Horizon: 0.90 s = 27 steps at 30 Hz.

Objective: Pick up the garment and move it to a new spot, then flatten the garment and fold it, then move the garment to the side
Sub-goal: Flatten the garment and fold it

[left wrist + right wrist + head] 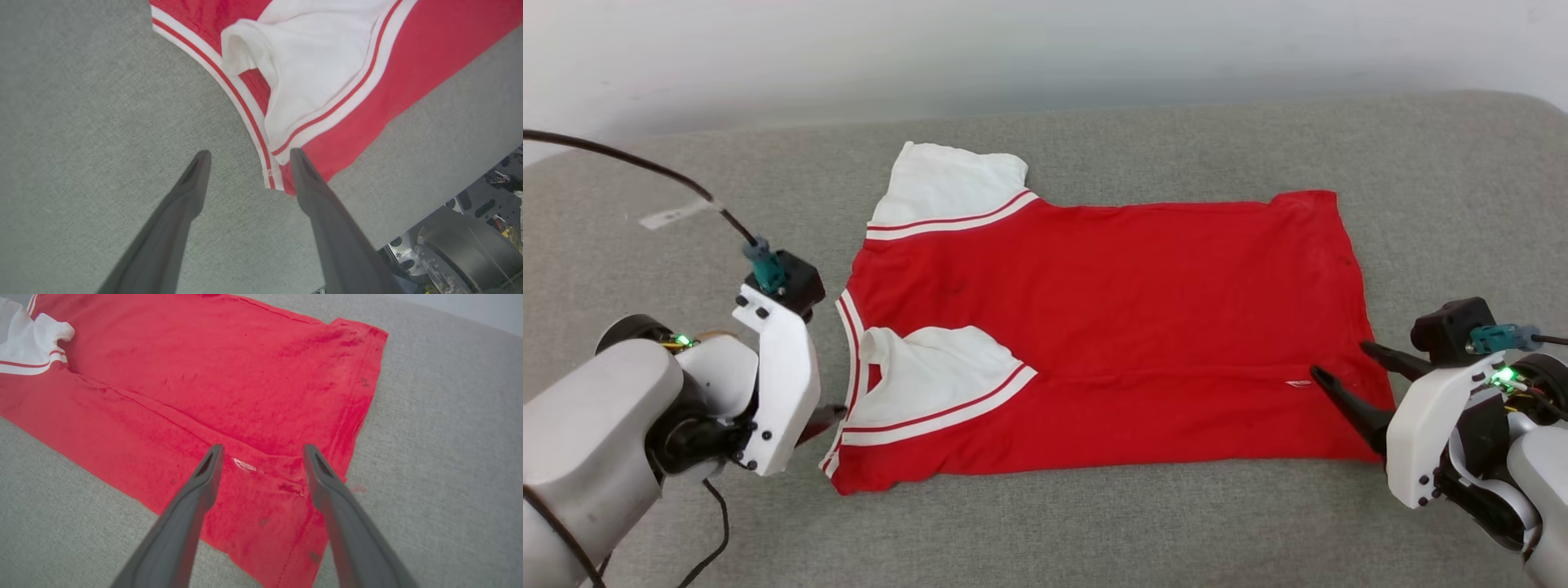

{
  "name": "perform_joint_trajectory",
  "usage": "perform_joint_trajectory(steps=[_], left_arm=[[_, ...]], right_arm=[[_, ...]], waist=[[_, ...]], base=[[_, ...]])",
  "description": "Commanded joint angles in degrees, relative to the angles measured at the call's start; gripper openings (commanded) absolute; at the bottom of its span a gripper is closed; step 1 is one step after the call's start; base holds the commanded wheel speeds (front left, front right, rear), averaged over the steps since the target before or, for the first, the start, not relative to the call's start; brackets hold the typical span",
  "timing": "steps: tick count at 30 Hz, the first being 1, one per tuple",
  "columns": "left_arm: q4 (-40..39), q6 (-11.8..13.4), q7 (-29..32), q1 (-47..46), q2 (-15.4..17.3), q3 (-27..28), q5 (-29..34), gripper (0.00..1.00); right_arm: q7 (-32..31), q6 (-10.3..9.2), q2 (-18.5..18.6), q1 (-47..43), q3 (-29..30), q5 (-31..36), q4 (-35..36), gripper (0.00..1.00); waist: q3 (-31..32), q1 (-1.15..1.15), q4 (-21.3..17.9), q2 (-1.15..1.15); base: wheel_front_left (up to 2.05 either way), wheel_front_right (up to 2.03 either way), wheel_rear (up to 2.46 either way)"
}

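While the shirt [1111,327] lay flat on the grey cushion [1094,523], both claws stood wide open at its two ends and held nothing. It stretched sideways across the head view, neck end toward the robot's left and hem toward its right, plain red side up. Its near long edge was folded over onto the body, with a crease running along its length. The near white sleeve [939,367] lay folded in on top of the red cloth, and the far white sleeve [952,184] stuck out at the far left corner.

Seen from the left wrist, the left claw [249,154] had its dark fingers [192,192] spread apart at the near corner of the neck end, where the striped trim [245,110] ran down between the tips. One finger overlapped the red edge there; whether it touched the cloth I could not tell.

At the hem end, the right claw [263,449] was well above the near hem corner, its fingers apart on either side of a small white tag [244,464]. A black cable [645,167] ran from the left wrist.
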<state>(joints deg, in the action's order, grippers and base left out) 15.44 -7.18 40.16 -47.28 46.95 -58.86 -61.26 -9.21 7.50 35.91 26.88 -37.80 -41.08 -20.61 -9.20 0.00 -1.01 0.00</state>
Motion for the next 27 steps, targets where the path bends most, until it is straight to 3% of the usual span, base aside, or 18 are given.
perform_joint_trajectory(steps=[1,8,19,20,21,22,27], left_arm=[[0.2,-0.1,0.8,-0.8,0.3,-0.5,0.5,1.0],[2.1,-0.2,5.2,0.2,-1.1,-4.1,0.2,1.0],[5.5,-0.3,6.7,3.1,-4.0,-9.6,-1.4,1.0],[5.5,-0.3,6.6,3.2,-4.1,-10.0,-1.6,0.75],[5.5,-0.3,6.4,3.2,-4.1,-10.3,-1.9,0.15],[5.6,-0.3,6.3,3.3,-4.3,-10.6,-2.2,0.0],[4.6,-0.3,4.5,1.9,-3.3,-10.7,-3.4,0.0]], right_arm=[[-0.2,-0.02,-0.4,0.6,-0.2,0.1,0.3,1.0],[-0.4,-0.02,-0.7,2.0,-1.1,-0.1,0.4,1.0],[0.0,-0.02,-1.3,4.8,-3.0,-0.7,-1.0,1.0],[0.0,-0.02,-1.2,5.1,-3.1,-0.9,-1.0,1.0],[-0.2,-0.02,-1.1,5.5,-3.1,-0.9,-1.1,1.0],[-0.3,-0.02,-1.0,5.8,-3.3,-0.9,-1.2,1.0],[-1.5,-0.02,1.5,8.1,-3.9,-1.3,-0.6,1.0]], waist=[[-0.4,0.0,-0.5,0.0],[-2.4,0.0,-2.1,0.0],[-5.2,0.0,-3.5,0.0],[-5.2,0.0,-3.5,0.0],[-5.2,0.0,-3.5,0.0],[-5.0,0.0,-3.4,0.0],[-3.3,0.0,-2.9,0.0]], base=[[0.0,0.0,0.0],[0.0,0.0,0.0],[0.0,0.0,0.0],[0.0,0.0,0.0],[0.0,0.0,0.0],[0.0,0.0,0.0],[0.0,0.0,0.0]])
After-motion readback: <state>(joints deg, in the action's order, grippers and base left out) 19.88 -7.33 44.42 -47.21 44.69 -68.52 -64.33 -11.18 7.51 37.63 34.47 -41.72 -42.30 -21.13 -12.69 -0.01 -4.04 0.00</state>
